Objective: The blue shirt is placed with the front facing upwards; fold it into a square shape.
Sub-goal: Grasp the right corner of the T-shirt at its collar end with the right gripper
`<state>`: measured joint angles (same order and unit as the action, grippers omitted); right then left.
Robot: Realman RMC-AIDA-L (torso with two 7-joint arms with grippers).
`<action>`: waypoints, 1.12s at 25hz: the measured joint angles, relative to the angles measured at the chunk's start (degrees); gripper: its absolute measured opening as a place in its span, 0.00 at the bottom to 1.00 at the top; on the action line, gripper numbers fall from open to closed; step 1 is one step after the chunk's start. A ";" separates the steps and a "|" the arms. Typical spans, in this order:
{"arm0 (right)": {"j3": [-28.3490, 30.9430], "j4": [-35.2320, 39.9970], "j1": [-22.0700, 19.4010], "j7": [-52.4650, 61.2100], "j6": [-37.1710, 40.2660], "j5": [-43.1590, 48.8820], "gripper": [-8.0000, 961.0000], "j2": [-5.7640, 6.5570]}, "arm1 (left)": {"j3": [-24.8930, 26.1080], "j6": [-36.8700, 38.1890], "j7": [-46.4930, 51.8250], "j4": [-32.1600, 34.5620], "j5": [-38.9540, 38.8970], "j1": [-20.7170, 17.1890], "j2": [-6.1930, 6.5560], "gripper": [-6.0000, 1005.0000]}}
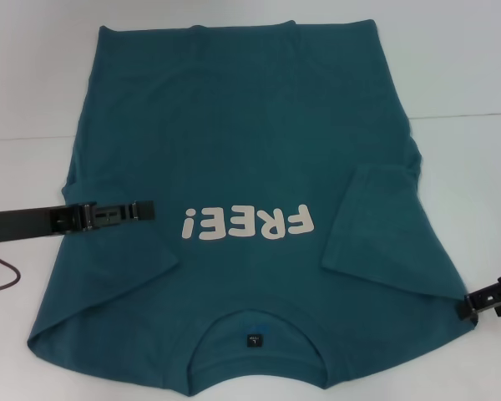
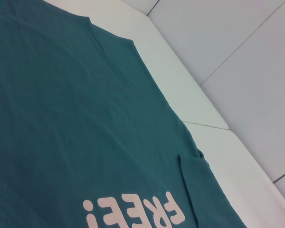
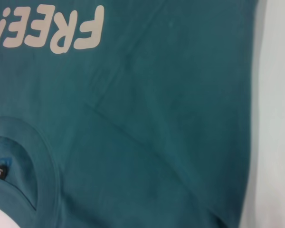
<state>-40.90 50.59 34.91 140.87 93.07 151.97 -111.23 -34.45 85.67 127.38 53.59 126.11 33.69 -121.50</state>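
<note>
Lying flat on the white table (image 1: 33,100), front up, the blue shirt (image 1: 250,125) with neckline (image 1: 255,322) nearest the robot and both sleeves already folded in over the body (FREE! print (image 1: 244,224) reading upside down). Reaching in flat over the left sleeve, the left gripper (image 1: 146,209), fingers open, holding nothing. Sitting at the shirt's right edge, the right gripper (image 1: 484,299), can't tell if open or closed

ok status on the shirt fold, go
Left claw over the shirt by the FREE! print. Right claw at shirt's edge. Both sleeves folded in. Nothing in the way.
</note>
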 joint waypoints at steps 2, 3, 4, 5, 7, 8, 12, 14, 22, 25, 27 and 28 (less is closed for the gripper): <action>0.12 -0.52 0.23 0.02 -0.46 -0.01 0.94 -0.18 | 0.00 -0.08 -0.07 -0.12 0.00 0.10 0.01 0.90; 0.12 -0.92 0.33 0.02 -0.71 -0.01 0.94 -0.22 | 0.01 -0.13 -0.08 -0.14 0.00 0.12 0.02 0.90; 0.12 -1.33 0.43 0.01 -0.97 -0.01 0.94 -0.24 | 0.01 -0.20 -0.08 -0.15 0.00 0.15 0.02 0.90; 0.10 -1.89 0.53 0.01 -1.42 -0.01 0.94 -0.24 | 0.00 -0.31 -0.09 -0.15 0.00 0.16 0.03 0.90; -0.09 -2.67 0.65 0.03 -2.12 -0.01 0.94 -0.24 | 0.00 -0.47 -0.09 -0.16 0.00 0.17 0.04 0.90; -0.21 -2.93 0.70 0.04 -2.43 -0.01 0.94 -0.24 | 0.00 -0.52 -0.11 -0.16 0.00 0.17 0.04 0.90; -0.18 -3.62 0.88 0.16 -2.89 -0.01 0.94 -0.21 | 0.00 -0.63 -0.35 -0.16 0.00 0.22 0.04 0.90; 0.01 -4.21 1.07 0.17 -3.17 -0.01 0.94 -0.22 | 0.00 -0.72 -0.49 -0.16 0.00 0.31 0.04 0.90; 0.12 -5.89 1.39 0.21 -4.49 -0.01 0.94 -0.22 | 0.00 -0.98 -0.72 -0.25 0.01 0.76 0.04 0.90; 0.12 -6.09 1.40 0.29 -4.74 -0.16 0.94 -0.22 | 0.00 -1.26 -0.73 -0.25 0.01 0.84 0.04 0.90; 0.12 -6.43 1.49 0.36 -4.83 -0.22 0.94 -0.21 | 0.00 -1.39 -0.73 -0.25 0.01 0.86 0.07 0.90; 0.12 -6.67 1.57 0.37 -4.88 -0.23 0.94 -0.19 | 0.00 -1.41 -0.75 -0.25 0.01 0.86 0.09 0.90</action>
<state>-40.78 43.92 36.48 141.24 88.19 151.74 -111.41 -34.45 84.25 126.63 53.35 126.12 34.56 -121.41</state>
